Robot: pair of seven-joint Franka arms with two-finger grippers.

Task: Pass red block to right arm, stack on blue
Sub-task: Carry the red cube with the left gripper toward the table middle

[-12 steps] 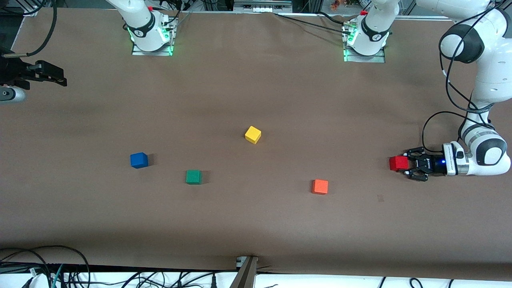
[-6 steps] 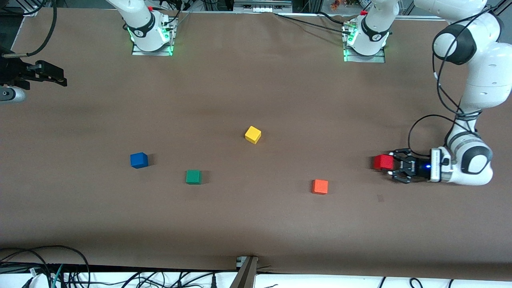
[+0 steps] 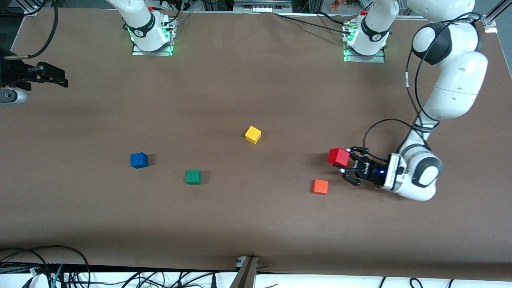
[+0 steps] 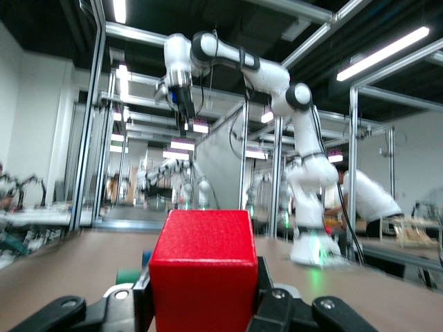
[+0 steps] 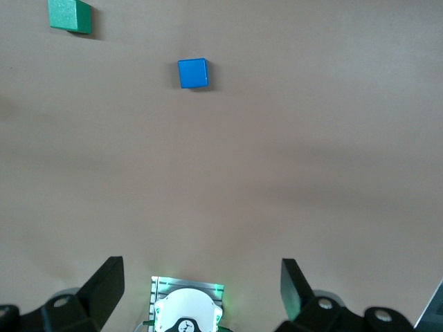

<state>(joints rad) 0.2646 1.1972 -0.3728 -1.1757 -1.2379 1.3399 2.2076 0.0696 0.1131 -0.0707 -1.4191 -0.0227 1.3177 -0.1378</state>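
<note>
My left gripper point(image 3: 347, 163) is shut on the red block point(image 3: 338, 157) and holds it well above the bare table, close to the orange cube point(image 3: 320, 187). In the left wrist view the red block point(image 4: 204, 266) fills the space between the black fingers point(image 4: 266, 304). The blue cube point(image 3: 139, 160) sits on the table toward the right arm's end, and also shows as the blue cube point(image 5: 192, 72) in the right wrist view. My right gripper point(image 3: 60, 78) hangs high at that end of the table. Its fingers point(image 5: 104, 287) stand wide open with nothing between them.
A green cube point(image 3: 193, 177) lies beside the blue one, slightly nearer the front camera. A yellow cube point(image 3: 253, 134) sits mid-table. The two arm bases point(image 3: 151, 36) stand along the table's back edge. Cables hang past the front edge point(image 3: 248, 264).
My left gripper has carried the red block toward the right arm's end of the table, from near the table's edge to beside the orange cube. The right arm has not moved.
</note>
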